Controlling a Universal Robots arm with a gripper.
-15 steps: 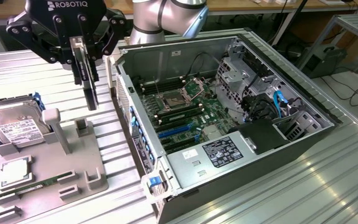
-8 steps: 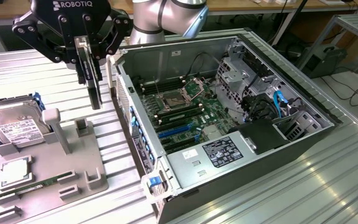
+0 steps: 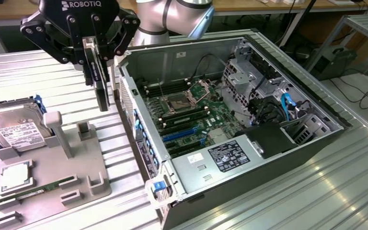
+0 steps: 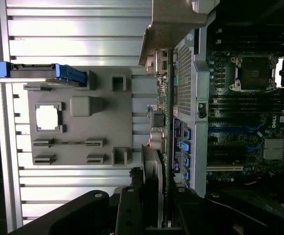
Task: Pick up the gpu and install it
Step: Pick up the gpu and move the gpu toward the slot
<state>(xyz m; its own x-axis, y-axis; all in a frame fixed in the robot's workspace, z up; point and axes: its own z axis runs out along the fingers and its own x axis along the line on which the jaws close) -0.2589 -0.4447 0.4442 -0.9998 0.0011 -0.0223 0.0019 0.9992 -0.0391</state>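
Arm (image 3: 171, 14) raised; jaws downward, clamped tight.

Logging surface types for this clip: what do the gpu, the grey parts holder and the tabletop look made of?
The gpu: dark matte circuit board, pale bracket edge, seemingly metal. The parts holder: uniform matte grey, moulded blocks, probably plastic. The tabletop: ribbed, shiny silver, likely aluminium.

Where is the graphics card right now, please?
In the exterior view's upper left, the graphics card hangs upright, clamped by the gripper, above the table between the grey parts holder and the open computer case.
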